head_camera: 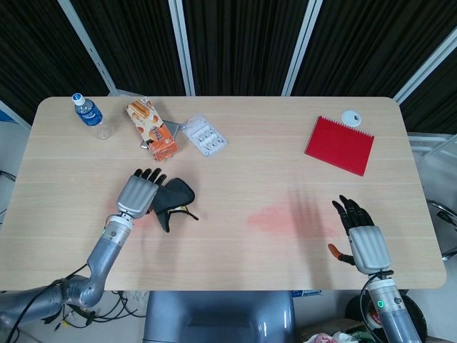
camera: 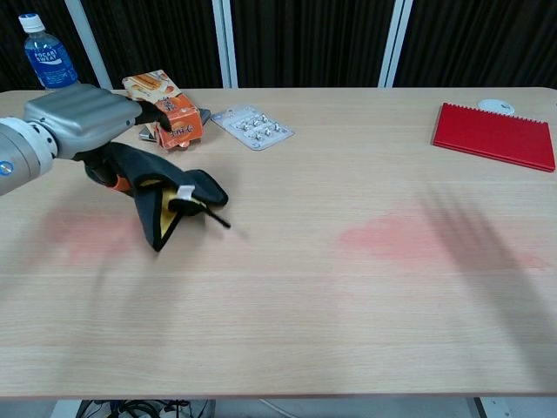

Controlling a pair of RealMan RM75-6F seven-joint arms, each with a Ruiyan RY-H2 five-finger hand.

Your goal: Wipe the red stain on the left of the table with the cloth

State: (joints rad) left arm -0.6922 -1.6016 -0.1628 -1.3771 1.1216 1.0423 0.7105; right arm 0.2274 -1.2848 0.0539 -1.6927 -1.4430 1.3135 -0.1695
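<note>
On table left | left hand [camera: 74, 117] fingers grasping cloth [camera: 170, 200] | right hand [head_camera: 359, 232] fingers spread, released

Left hand [head_camera: 138, 195] gripping; right hand [head_camera: 362, 236] spread.

A pale wood-grain desk [head_camera: 235, 143] with rounded corners fills most of the head view. At its upper left stands a clear plastic bottle with a blue label and cap [head_camera: 91, 116]. Right of it lies an orange snack box [head_camera: 152, 129], and just beside that a clear blister pack [head_camera: 204, 135]. At the upper right lies a red spiral-bound notebook [head_camera: 340, 145], with a small white round object [head_camera: 350, 117] near its top corner. A faint red stain [camera: 80, 233] marks the left part, another red smear [head_camera: 275, 219] the middle. A black cloth with yellow lining [head_camera: 173, 201] lies left of centre.
</note>
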